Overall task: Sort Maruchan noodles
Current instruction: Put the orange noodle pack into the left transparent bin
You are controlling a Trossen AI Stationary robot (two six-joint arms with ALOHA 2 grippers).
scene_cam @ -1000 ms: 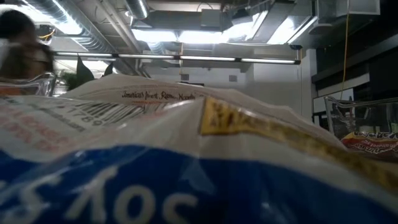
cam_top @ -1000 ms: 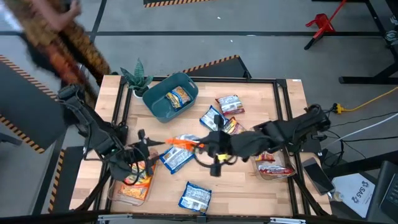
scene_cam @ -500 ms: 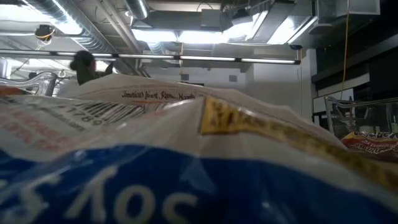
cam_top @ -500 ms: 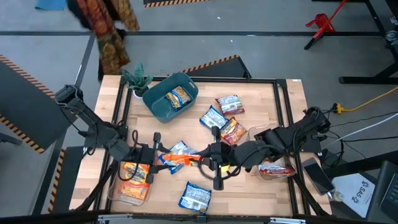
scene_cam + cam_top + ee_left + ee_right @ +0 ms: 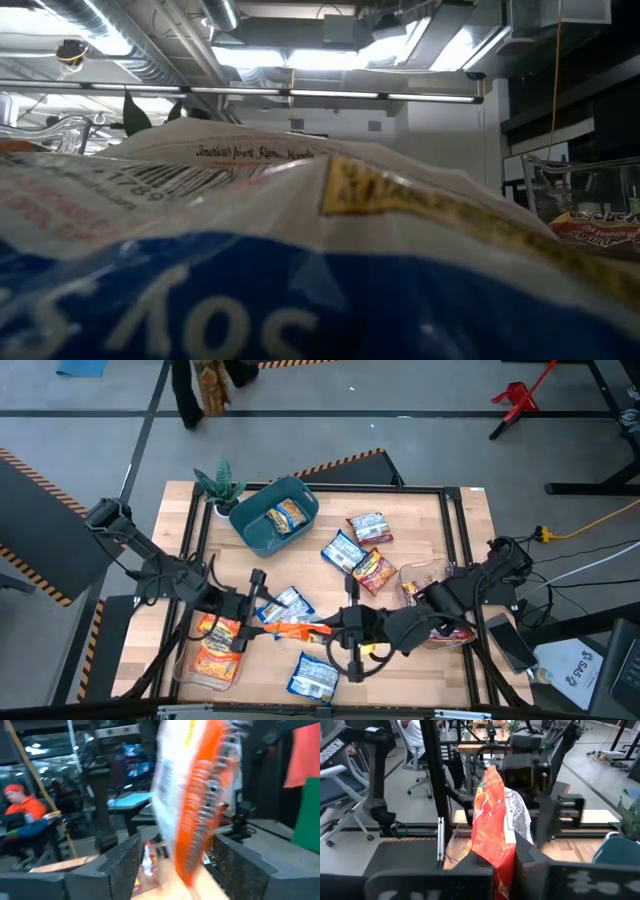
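One orange Maruchan packet (image 5: 293, 628) hangs in the air between my two grippers, near the table's near edge. My right gripper (image 5: 335, 630) is shut on it. My left gripper (image 5: 256, 610) is open, and its fingers stand on either side of the packet's left end (image 5: 200, 820). More packets lie flat on the table: blue-white ones (image 5: 342, 550) (image 5: 285, 602) (image 5: 313, 677) and red-white ones (image 5: 370, 527) (image 5: 375, 570). An orange-yellow packet (image 5: 288, 515) lies in the teal bin (image 5: 255, 530). My right gripper pinches the orange packet's right end (image 5: 496, 851) between its two fingers, coming level from the table's right. The packet stands on edge, clear of the table, and reaches out toward my left gripper. Whether my left gripper touches the packet cannot be told.
A clear tray (image 5: 190, 672) at the near left holds orange packets. Another clear tray (image 5: 425, 573) at the right holds red ones. A small plant (image 5: 220, 485) stands at the far left corner. A blue-white packet (image 5: 300, 270) fills the low view.
My right gripper has carried the orange packet toward the table's near edge, and my left gripper has also moved a little right toward it. A person beyond the far left corner has walked away.
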